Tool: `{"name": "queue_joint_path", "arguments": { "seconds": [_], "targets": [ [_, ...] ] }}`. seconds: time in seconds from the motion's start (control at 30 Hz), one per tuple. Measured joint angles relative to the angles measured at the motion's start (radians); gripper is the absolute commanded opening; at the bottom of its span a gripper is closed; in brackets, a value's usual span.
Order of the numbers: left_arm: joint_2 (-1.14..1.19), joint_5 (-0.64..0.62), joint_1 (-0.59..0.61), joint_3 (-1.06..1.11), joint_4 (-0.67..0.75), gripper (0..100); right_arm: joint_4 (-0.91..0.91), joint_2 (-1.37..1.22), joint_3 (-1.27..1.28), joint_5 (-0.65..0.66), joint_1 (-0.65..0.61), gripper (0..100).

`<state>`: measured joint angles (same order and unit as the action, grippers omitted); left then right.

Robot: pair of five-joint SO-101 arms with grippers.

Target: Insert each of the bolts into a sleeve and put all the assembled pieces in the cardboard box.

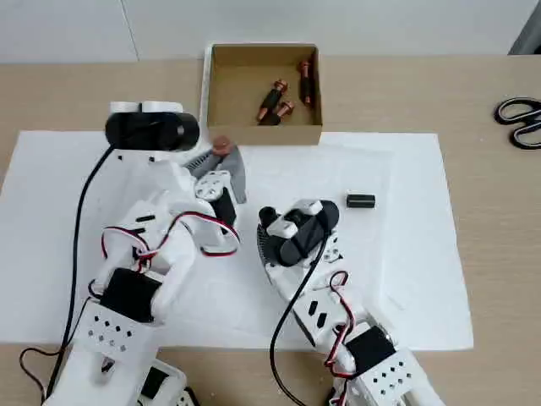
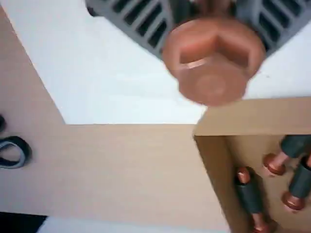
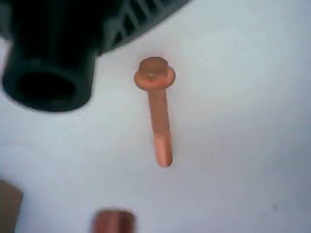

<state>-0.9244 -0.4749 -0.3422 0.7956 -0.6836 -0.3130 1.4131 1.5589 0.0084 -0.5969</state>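
A bolt is held by the left hand just beside the cardboard box; a sleeve is clamped by the right hand.

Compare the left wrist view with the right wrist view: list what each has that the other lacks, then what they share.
Left wrist view has: the left tool clamped on a copper bolt, the cardboard box with assembled pieces inside, and scissors on the bare table.
Right wrist view has instead: the right tool holding a black sleeve, and a loose bolt lying flat.
Shared: the white sheet.
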Motion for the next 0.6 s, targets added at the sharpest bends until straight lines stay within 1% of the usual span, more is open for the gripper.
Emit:
{"name": "queue_joint_path", "arguments": {
  "seconds": [0.13,0.37,0.6],
  "targets": [
    [0.009,-0.015,-0.052,0.0,0.0,1,0.0,0.031,0.006,0.0,-0.002,0.4],
    [0.009,-0.018,-0.068,0.0,0.0,1,0.0,0.034,0.006,0.0,-0.002,0.4],
    [0.009,-0.018,-0.12,0.006,0.0,1,0.0,0.034,0.006,0.0,-0.026,0.4]
  ]
}}
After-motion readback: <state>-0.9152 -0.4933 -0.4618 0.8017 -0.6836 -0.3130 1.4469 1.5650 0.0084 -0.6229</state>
